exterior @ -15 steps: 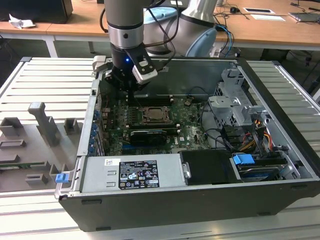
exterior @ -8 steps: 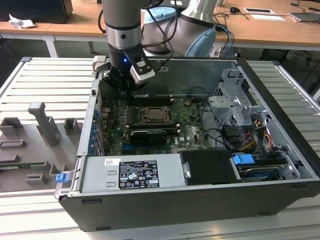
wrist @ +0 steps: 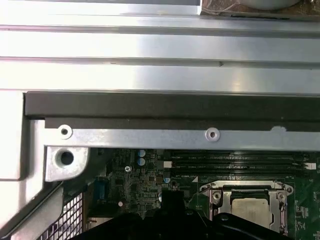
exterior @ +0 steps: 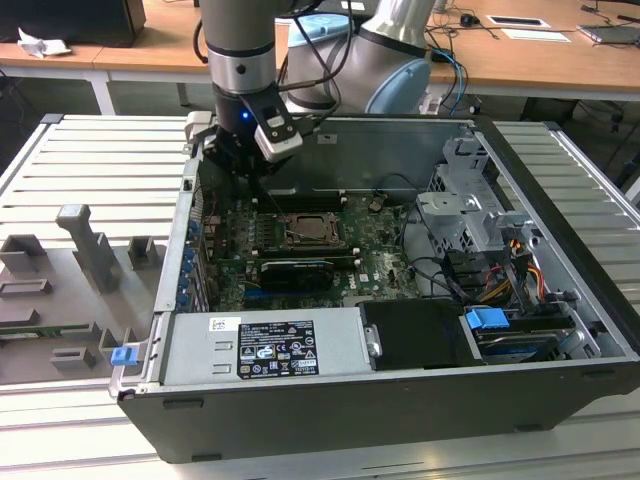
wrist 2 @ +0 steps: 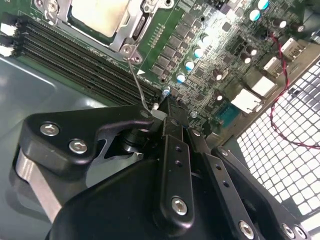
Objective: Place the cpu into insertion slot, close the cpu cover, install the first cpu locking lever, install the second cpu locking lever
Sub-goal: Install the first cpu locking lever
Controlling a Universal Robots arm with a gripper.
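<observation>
Sitting nearest, in front of the insertion slot [exterior: 291,222]: grey box carrying a white printed label [exterior: 275,347]. Lying in that slot under the lowered cpu cover [wrist 2: 131,31]: dull silver-beige cpu [wrist 2: 100,15]. Hovering just beyond the slot: hand [wrist 2: 167,107], fingers narrowed together, meeting the thin wire lever [wrist 2: 137,80].

The computer case [exterior: 400,410] lies open on the slatted table [exterior: 90,160], with a tray of holders [exterior: 60,300] beside it at the exterior view's left and desks [exterior: 520,60] behind. Inside, the motherboard [exterior: 375,255] lies on the case floor, the power supply [exterior: 265,345] along the near wall and the drive cage [exterior: 470,215] at the exterior view's right. The cpu [exterior: 310,231] sits in the insertion slot [exterior: 330,243] with the cpu cover [wrist 2: 131,37] down around it and memory slots [wrist 2: 75,60] alongside. The gripper [exterior: 255,175] hangs just behind the socket, where a wire lever [wrist 2: 137,80] rises to it.
</observation>
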